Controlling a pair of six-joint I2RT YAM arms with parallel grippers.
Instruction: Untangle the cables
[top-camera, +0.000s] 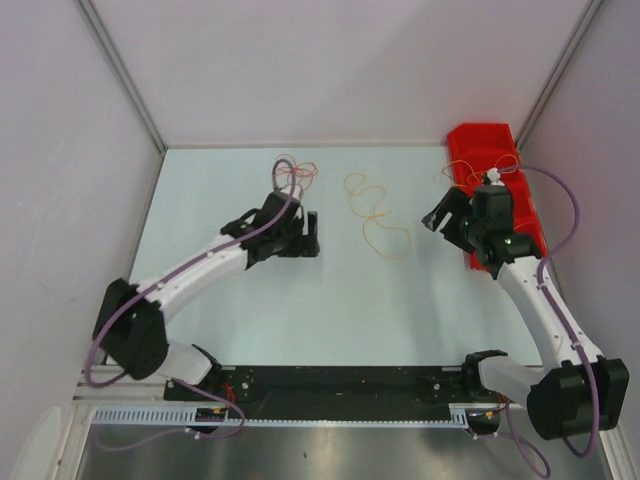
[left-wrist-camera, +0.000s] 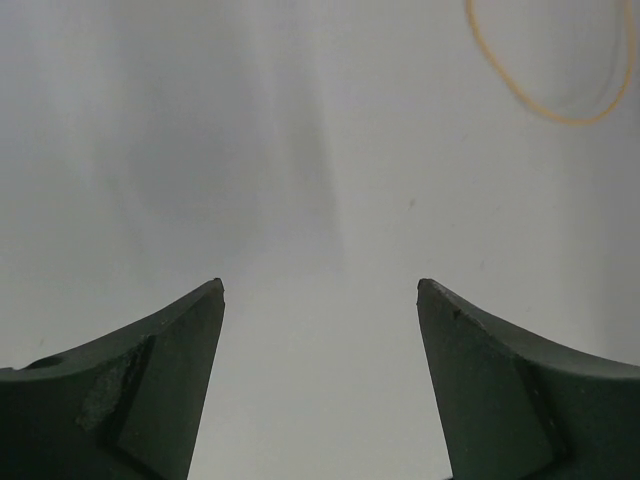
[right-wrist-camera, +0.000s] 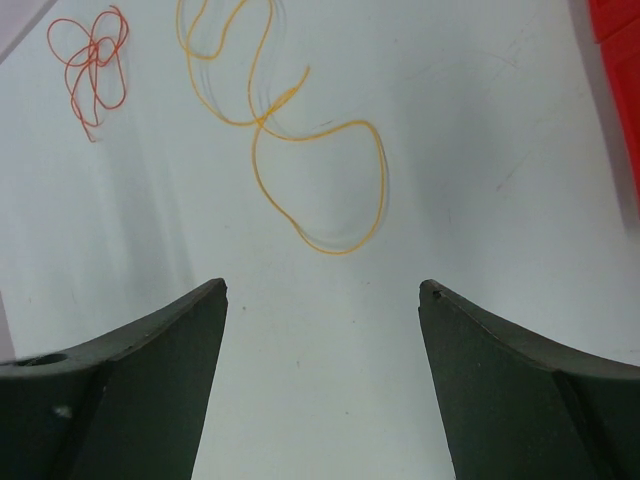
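Fingers of the left gripper (left-wrist-camera: 320, 290) stand wide apart with only bare tabletop between them, and the fingers of the right gripper (right-wrist-camera: 322, 288) are spread just as wide and hold nothing. The landmark is the red plastic bin (top-camera: 497, 146), which sits in the far right corner of the pale, matt table (top-camera: 330, 310). In the top view the right gripper (top-camera: 447, 222) hovers just beside the bin's left wall. A thin orange-yellow cable (top-camera: 378, 215) lies in loose loops on the table to the left of the bin. A small tangle of red wire (top-camera: 293, 172) lies farther left from the bin, near the back wall, and the left gripper (top-camera: 313, 235) is just in front of it. The right wrist view shows what the top view blurs. The orange-yellow cable (right-wrist-camera: 262, 120) crosses over itself more than once, the red tangle (right-wrist-camera: 95, 60) lies apart from it without touching, and the bin's edge (right-wrist-camera: 615, 30) sits at the upper right. The left wrist view catches only one curve of the orange-yellow cable (left-wrist-camera: 545, 112) in its top right corner and shows neither the red tangle nor the bin. White walls close the table at the back and on both sides. The widest open surface runs from the bin's near end leftward, between the cables and the arm bases.
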